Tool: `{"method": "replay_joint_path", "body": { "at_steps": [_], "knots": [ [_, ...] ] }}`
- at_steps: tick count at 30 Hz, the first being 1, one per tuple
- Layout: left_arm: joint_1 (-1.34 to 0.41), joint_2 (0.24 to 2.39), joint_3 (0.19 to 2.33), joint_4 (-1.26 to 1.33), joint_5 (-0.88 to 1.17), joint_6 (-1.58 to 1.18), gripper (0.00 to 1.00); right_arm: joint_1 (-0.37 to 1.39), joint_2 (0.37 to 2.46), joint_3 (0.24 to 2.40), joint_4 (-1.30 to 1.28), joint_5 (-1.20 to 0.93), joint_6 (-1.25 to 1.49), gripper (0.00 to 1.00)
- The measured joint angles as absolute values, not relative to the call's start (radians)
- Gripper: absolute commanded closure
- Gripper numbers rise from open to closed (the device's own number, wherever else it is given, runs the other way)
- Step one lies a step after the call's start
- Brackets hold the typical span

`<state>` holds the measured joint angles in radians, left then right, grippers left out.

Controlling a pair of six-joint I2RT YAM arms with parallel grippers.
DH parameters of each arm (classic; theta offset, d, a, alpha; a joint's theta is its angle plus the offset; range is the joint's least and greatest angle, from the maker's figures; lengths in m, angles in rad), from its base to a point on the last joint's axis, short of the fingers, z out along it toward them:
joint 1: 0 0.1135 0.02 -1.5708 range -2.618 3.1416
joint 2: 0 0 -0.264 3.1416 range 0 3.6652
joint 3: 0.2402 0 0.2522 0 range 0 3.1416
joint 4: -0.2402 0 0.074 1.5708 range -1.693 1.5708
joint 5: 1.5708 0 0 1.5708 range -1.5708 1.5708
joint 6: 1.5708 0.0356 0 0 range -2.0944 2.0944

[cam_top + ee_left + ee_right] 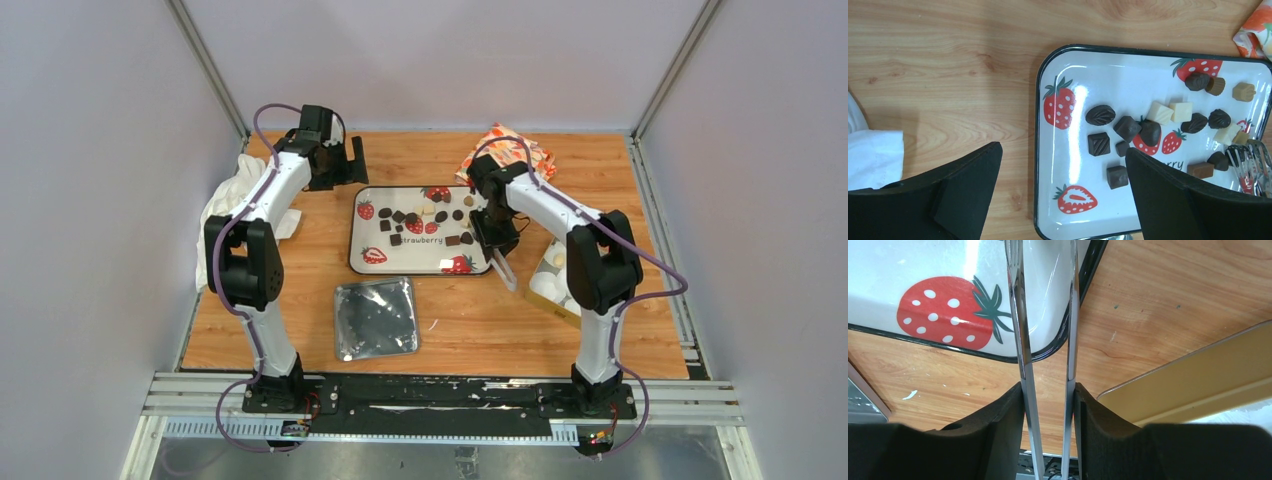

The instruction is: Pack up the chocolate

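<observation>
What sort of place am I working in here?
Probably a lab test cell, not a kitchen: plain grey walls in metal framing box in a wooden table, with a black mounting rail along its near edge.

dark brown and cream chocolate point(1100, 115), white tray point(1128, 75) with red strawberries.

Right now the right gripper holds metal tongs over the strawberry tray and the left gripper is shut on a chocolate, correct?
No. The left gripper is wide open and holds nothing, as the left wrist view shows. The rest stands: the right gripper holds the metal tongs, their tips over the strawberry tray.
</observation>
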<state>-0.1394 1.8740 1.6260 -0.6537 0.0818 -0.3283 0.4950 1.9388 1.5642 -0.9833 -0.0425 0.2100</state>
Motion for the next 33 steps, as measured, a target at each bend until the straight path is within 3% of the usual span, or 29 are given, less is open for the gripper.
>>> {"method": "replay_joint_path", "body": {
  "at_steps": [15, 27, 29, 33],
  "knots": [
    [-0.139, 1.89, 1.638, -0.654, 0.086, -0.326, 0.0, 0.495, 2.026, 1.668, -1.002, 0.005, 0.157, 0.51],
    [-0.137, 1.89, 1.641, -0.654, 0.086, -0.326, 0.0, 0.495, 2.067, 1.71, -1.018, 0.037, 0.134, 0.52],
    [-0.135, 1.89, 1.641, -0.654, 0.086, -0.326, 0.0, 0.495, 2.077, 1.718, -1.018, 0.037, 0.133, 0.59],
    [-0.133, 1.892, 1.643, -0.654, 0.086, -0.326, 0.0, 0.495, 2.092, 1.74, -1.018, 0.036, 0.125, 0.87]
  ]
}}
